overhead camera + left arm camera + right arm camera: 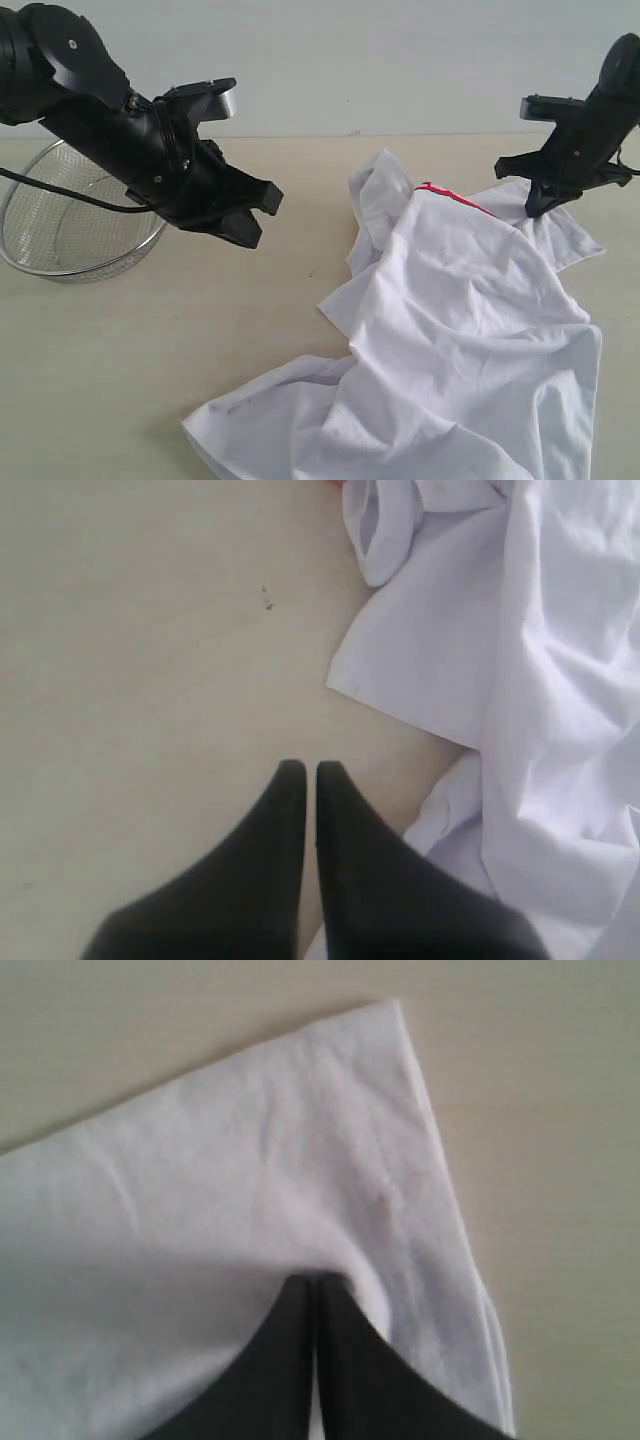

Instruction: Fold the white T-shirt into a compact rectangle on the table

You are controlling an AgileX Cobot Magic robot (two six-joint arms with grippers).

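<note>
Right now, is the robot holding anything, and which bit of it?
The right gripper seems to pinch the shirt near one corner. The left gripper is shut over the bare table, holding nothing.

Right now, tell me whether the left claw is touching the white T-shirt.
Apart. The exterior view shows the left claw hovering over bare table, clear of the white T-shirt.

Both arms were matte black. L arm (110, 125) had a thick rounded joint w/ a small pale screw (72, 43) on its cap, a boxy cam (212, 100) w/ grey face, & a thin black cable (55, 190) trailing off. R arm (600, 100) carried its own small cam block (550, 106). L gripper (303, 772) & R gripper (312, 1282) had smooth black fingers (250, 880) tapering to blunt tips.
</note>
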